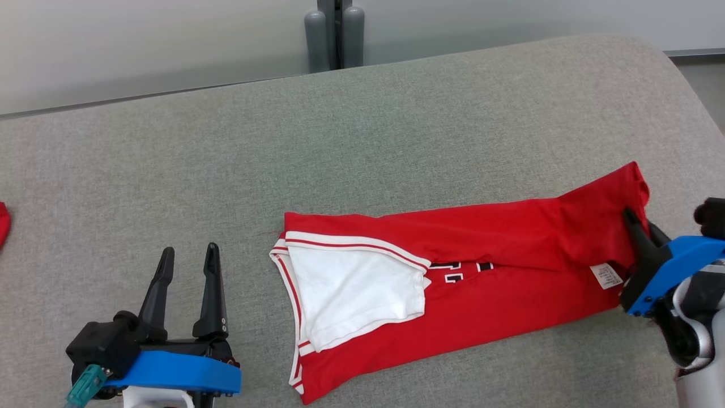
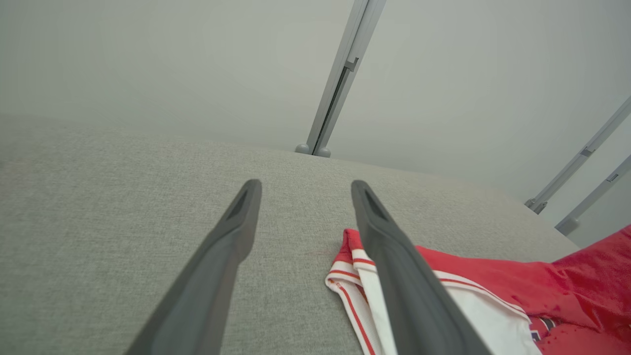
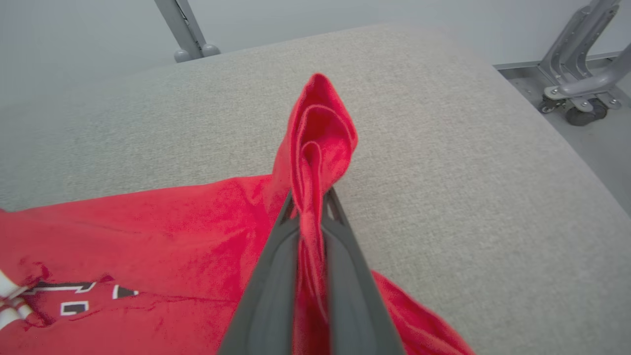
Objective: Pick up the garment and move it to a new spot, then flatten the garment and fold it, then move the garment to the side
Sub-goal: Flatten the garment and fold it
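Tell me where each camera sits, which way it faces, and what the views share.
Head: above the near edge, looking forward and down at the grey pad; jersey centre-right, left gripper lower left, right gripper at right.
Left wrist: low over the pad, looking along its open fingers toward the far wall; jersey's white-trimmed end at right.
Right wrist: looking along its fingers, shut on the jersey's end.
Shared: all three show jersey, pad and the grey post beyond it.

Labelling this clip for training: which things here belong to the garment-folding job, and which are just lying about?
Job: red jersey; right gripper, fingers shut on its corner; left gripper, open.
Lying about: red item at far left; grey posts behind the table; wheeled frame.
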You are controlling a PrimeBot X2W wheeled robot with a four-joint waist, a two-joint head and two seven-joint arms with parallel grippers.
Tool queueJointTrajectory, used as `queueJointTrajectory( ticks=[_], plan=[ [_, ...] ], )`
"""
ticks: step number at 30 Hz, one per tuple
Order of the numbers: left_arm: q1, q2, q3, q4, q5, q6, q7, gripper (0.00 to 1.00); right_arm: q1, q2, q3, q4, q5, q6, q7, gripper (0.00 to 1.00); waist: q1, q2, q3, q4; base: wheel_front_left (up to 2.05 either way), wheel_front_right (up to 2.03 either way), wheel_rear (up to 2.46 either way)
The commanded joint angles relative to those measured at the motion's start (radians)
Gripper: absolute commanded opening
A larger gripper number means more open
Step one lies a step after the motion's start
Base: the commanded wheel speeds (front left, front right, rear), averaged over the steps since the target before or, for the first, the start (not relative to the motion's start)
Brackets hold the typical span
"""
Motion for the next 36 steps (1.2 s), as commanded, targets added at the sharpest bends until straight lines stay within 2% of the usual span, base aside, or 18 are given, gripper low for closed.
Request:
queueJointTrajectory(
  ticks=[1, 10, 15, 22, 33, 34, 36],
  plan=[
    [-0.015, 0.003, 0.001, 0.002, 0.004, -0.004, 0.004, 1.00, 0.014, 0.013, 0.028, -0.032, 0.024, 0.000, 0.011, 0.00, -0.0001, -0.0001, -0.001, 0.004, 0.00, 0.00, 0.00],
    [-0.013, -0.003, 0.010, 0.017, -0.008, -0.005, -0.007, 1.00, 0.114, 0.078, 0.250, -0.308, 0.204, 0.000, 0.102, 0.00, -0.0001, -0.0001, -0.018, 0.063, 0.00, 0.00, 0.00],
    [-0.016, -0.007, 0.015, 0.018, -0.010, -0.007, -0.010, 1.00, 0.131, 0.123, 0.367, -0.368, 0.271, 0.000, 0.113, 0.00, -0.0001, -0.0001, -0.023, 0.103, 0.00, 0.00, 0.00],
    [-0.023, -0.011, 0.014, 0.020, -0.014, -0.011, -0.013, 1.00, 0.082, 0.160, 0.512, -0.262, 0.321, 0.000, 0.050, 0.00, -0.0001, -0.0001, -0.024, 0.158, 0.00, 0.00, 0.00],
    [-0.031, -0.025, 0.001, 0.037, -0.016, -0.021, -0.018, 1.00, -0.060, 0.162, 0.665, 0.037, 0.455, 0.000, -0.130, 0.00, -0.0001, -0.0001, -0.034, 0.209, 0.00, 0.00, 0.00],
    [-0.031, -0.025, 0.001, 0.038, -0.016, -0.019, -0.019, 1.00, -0.073, 0.162, 0.676, 0.063, 0.470, 0.000, -0.146, 0.09, -0.0001, -0.0001, -0.035, 0.211, 0.00, 0.00, 0.00],
    [-0.030, -0.027, 0.000, 0.041, -0.016, -0.020, -0.020, 1.00, -0.100, 0.162, 0.705, 0.109, 0.508, 0.000, -0.175, 0.45, -0.0001, -0.0001, -0.037, 0.215, 0.00, 0.00, 0.00]
  ],
)
